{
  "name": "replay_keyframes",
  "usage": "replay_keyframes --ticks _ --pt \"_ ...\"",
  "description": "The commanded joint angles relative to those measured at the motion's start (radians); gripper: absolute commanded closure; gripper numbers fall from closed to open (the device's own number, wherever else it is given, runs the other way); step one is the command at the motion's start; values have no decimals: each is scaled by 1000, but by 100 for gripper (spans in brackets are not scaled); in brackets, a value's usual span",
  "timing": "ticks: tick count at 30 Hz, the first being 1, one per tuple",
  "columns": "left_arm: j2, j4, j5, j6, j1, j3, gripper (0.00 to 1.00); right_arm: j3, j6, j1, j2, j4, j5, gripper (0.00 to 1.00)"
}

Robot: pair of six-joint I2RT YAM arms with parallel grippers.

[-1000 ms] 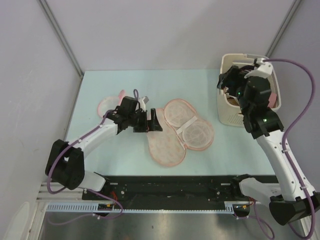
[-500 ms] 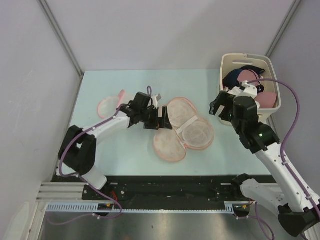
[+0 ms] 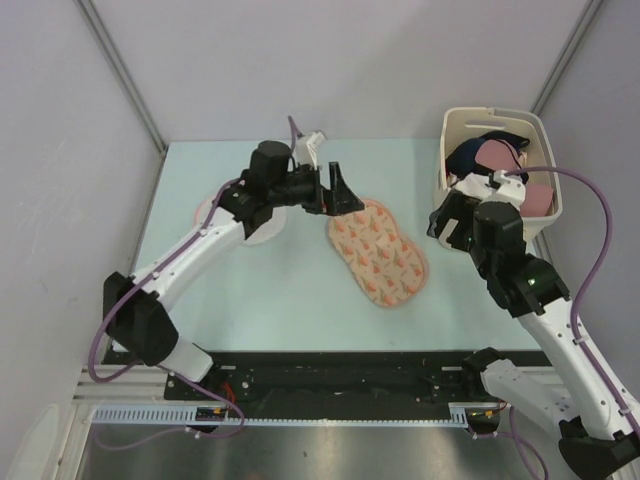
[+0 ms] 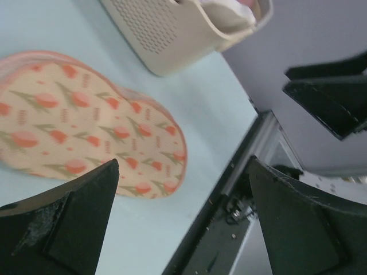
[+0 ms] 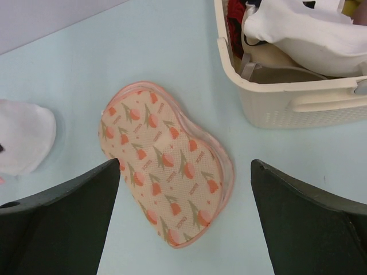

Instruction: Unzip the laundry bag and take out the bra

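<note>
The laundry bag (image 3: 380,252) lies flat and folded shut on the table, its orange-red print facing up. It also shows in the left wrist view (image 4: 86,123) and the right wrist view (image 5: 163,172). My left gripper (image 3: 330,193) is open and empty, held above the table just beyond the bag's far left end. My right gripper (image 3: 452,222) is open and empty, between the bag and the basket. In its own view it (image 5: 186,166) hovers over the bag. The dusty-pink bra (image 3: 494,153) lies in the basket, partly under a dark garment.
A cream basket (image 3: 458,235) stands at the far right and holds white (image 5: 298,28), navy and pink garments. A white round cloth with a pink edge (image 3: 222,213) lies at the left, partly under my left arm. Grey walls enclose the table.
The bag lay spread open in two halves and now lies folded shut, print up. My left gripper let go and rose toward the far side. My right gripper moved down and away from above the basket.
</note>
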Motion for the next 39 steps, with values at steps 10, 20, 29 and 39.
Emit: replay_keyframes --ticks 10,20,29,39 --pt "206 -95 -314 0 -19 -105 1 -41 41 16 -34 -19 -23 0" --pt "378 -36 -385 -69 -28 -62 4 -64 52 29 -28 -17 -37 0" --pt "450 -18 -420 -83 0 47 98 -74 58 41 -24 -23 -35 0" --pt "373 -136 -578 -77 174 136 100 -87 68 46 -58 -56 -37 0"
